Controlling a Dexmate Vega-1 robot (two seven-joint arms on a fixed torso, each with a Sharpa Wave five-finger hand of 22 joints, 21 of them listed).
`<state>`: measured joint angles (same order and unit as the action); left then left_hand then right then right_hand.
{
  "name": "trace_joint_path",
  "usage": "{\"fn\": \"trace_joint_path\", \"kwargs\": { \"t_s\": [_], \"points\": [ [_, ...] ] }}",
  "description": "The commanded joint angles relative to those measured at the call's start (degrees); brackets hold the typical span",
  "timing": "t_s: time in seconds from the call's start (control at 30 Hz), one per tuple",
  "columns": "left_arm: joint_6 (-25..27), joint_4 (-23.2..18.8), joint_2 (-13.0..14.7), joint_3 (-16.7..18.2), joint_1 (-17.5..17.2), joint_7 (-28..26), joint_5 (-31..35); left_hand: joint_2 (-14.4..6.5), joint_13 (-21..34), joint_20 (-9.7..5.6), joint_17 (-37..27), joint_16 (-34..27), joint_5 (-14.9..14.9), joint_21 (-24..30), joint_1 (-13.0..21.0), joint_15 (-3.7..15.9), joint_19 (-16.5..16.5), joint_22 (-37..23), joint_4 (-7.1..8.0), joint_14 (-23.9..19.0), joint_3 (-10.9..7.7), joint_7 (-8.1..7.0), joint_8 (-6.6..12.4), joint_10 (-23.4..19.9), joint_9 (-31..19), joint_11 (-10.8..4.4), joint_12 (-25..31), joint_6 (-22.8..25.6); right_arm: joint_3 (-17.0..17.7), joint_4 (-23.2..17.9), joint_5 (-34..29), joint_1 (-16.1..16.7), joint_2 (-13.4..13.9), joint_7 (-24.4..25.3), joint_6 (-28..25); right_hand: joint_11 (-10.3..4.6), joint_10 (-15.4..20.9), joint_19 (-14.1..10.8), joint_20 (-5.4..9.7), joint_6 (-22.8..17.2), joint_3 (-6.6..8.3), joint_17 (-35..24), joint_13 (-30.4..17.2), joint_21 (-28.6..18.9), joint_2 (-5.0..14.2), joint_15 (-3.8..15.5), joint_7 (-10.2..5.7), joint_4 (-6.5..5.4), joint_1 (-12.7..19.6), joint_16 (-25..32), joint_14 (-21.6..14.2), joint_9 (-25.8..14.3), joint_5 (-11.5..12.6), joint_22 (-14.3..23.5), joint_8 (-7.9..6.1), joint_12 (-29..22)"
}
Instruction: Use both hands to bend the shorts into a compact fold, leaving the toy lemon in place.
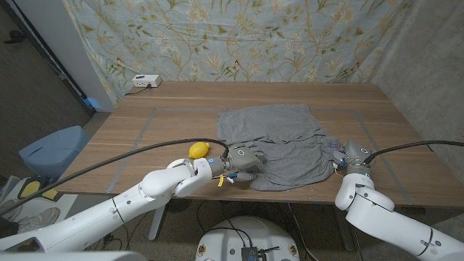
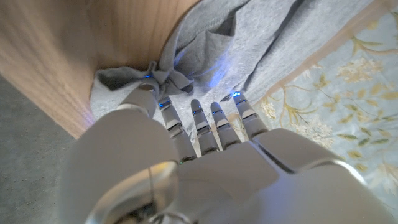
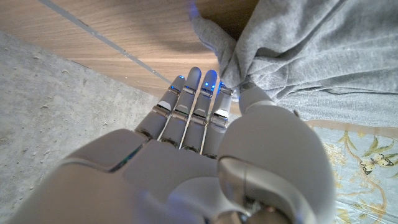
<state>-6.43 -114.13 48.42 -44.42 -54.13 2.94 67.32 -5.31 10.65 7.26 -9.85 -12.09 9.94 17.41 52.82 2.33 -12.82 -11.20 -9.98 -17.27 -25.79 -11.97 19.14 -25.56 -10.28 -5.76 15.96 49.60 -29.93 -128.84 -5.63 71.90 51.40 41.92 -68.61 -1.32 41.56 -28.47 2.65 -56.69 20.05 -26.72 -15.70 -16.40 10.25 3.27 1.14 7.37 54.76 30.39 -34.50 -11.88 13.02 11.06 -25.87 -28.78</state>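
A lemon [image 1: 199, 149] sits just beside the left hand [image 1: 245, 159], which is closing on the shorts [image 1: 283, 138]; the right hand [image 1: 351, 161] pinches their right edge near the table [image 1: 174, 109] front.

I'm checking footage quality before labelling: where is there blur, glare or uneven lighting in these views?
Head view: evenly lit and sharp, with the grey fabric shorts and yellow toy lemon clear. Left wrist view: the left hand is soft up close, blue lights glowing on its fingers. Right wrist view: the right hand is similarly soft.

shorts [image 1: 279, 141] mid-table | toy lemon [image 1: 199, 149] just left of them | white box [image 1: 145, 81] far-left behind
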Motion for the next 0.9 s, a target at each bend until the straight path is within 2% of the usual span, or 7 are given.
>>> {"fn": "trace_joint_path", "kwargs": {
  "t_s": [0.03,0.13,0.3,0.47,0.57,0.67,0.9],
  "points": [
    [6.7,3.0,-0.8,-0.7,-3.2,-14.9,6.1,-2.2,0.3,-0.11,-0.4,-0.4,-0.1,0.5,1.6,2.30,-0.8,-0.3,1.06,-1.7,-0.22,10.70,0.34,-1.9,-2.0,-0.17,0.1,9.1,1.1,0.0,-0.7,1.3,0.3,0.1,2.6,-0.01,0.6,-0.7,0.27,-0.7,0.27,-0.1,0.0,-0.4,0.02,7.17,0.17,-0.43,0.7,-0.4,-0.5,-0.1,-0.2,0.3,-0.37,-0.4],
    [7.3,2.7,-0.9,0.4,-4.1,-16.6,2.1,-4.7,0.4,-0.18,-0.7,-0.3,0.2,0.6,1.3,2.27,-0.8,-0.4,2.39,-1.7,-0.75,11.64,0.39,-2.0,-3.1,-0.32,-0.3,7.4,1.0,0.1,-1.6,1.4,0.0,0.9,2.8,-0.38,0.3,-0.3,0.67,-0.3,0.17,-0.3,0.0,-0.3,-0.04,7.17,0.08,-0.64,0.5,-0.4,-0.4,-0.1,-0.3,0.3,-0.27,-0.3],
    [6.7,1.4,-1.1,3.0,-5.4,-17.3,-7.1,-6.5,0.8,0.06,-1.2,0.3,0.7,0.4,0.8,1.44,0.3,-0.6,4.51,-0.7,-2.53,13.34,1.47,-0.5,-5.7,0.23,-1.6,4.6,1.8,0.5,-3.0,2.0,-1.5,3.0,3.6,-2.47,-0.9,1.2,2.07,0.8,0.22,-0.3,-0.5,0.1,0.51,7.80,-0.54,-2.20,-0.4,-1.5,0.1,-1.3,-0.3,0.4,-0.94,-0.1],
    [5.1,0.4,-0.9,5.5,-6.4,-18.1,-15.1,-6.8,1.3,0.71,-2.1,0.4,1.6,0.5,0.5,0.43,1.6,-1.1,8.27,0.7,-6.19,15.20,4.21,1.4,-11.1,1.19,-3.2,-0.7,2.4,1.5,-4.8,2.4,-3.5,5.7,5.2,-5.26,-1.7,2.5,2.77,3.4,0.40,-0.8,-1.9,0.0,1.14,8.24,-2.76,-5.90,-2.4,-2.8,-0.5,-3.8,0.6,0.8,-2.78,-0.5],
    [5.1,0.1,-1.0,6.6,-7.0,-20.1,-16.3,-6.8,1.5,0.71,-2.3,0.4,1.7,0.6,0.3,0.24,1.9,-1.2,9.27,1.1,-7.00,15.38,5.20,1.8,-12.7,1.49,-3.4,-1.9,2.6,2.3,-6.2,2.6,-4.8,7.5,6.4,-7.59,-1.9,2.8,2.95,6.0,0.59,-1.9,-3.4,-0.4,1.33,8.79,-4.45,-8.20,-3.3,-2.7,-2.1,-6.2,1.5,1.1,-4.37,-1.2],
    [6.3,-0.3,-1.3,7.3,-7.5,-22.6,-15.4,-6.6,1.7,0.64,-2.6,0.3,1.8,0.8,-0.1,0.34,2.0,-1.3,10.59,1.3,-7.79,15.04,6.63,1.9,-14.7,1.09,-3.5,-3.1,2.6,3.1,-7.3,2.4,-5.7,8.4,7.5,-8.22,-1.8,2.2,3.04,7.5,0.56,-3.7,-4.6,-0.9,1.24,8.96,-5.50,-9.03,-3.1,-1.3,-4.4,-8.0,2.2,1.3,-5.80,-1.9],
    [7.4,-0.9,-1.9,9.1,-7.8,-25.4,-16.7,-6.4,1.8,0.45,-2.7,0.2,1.8,1.0,-0.6,0.73,2.1,-1.4,11.67,1.4,-8.34,14.81,8.43,1.7,-16.7,0.79,-3.6,-3.3,2.7,5.0,-10.2,1.2,-7.4,10.4,11.0,-8.50,-1.7,1.6,3.14,8.3,0.50,-5.0,-6.0,-1.5,0.96,8.94,-5.70,-9.56,-2.8,-0.9,-4.9,-9.9,2.7,1.6,-7.56,-2.7]
  ]
}}
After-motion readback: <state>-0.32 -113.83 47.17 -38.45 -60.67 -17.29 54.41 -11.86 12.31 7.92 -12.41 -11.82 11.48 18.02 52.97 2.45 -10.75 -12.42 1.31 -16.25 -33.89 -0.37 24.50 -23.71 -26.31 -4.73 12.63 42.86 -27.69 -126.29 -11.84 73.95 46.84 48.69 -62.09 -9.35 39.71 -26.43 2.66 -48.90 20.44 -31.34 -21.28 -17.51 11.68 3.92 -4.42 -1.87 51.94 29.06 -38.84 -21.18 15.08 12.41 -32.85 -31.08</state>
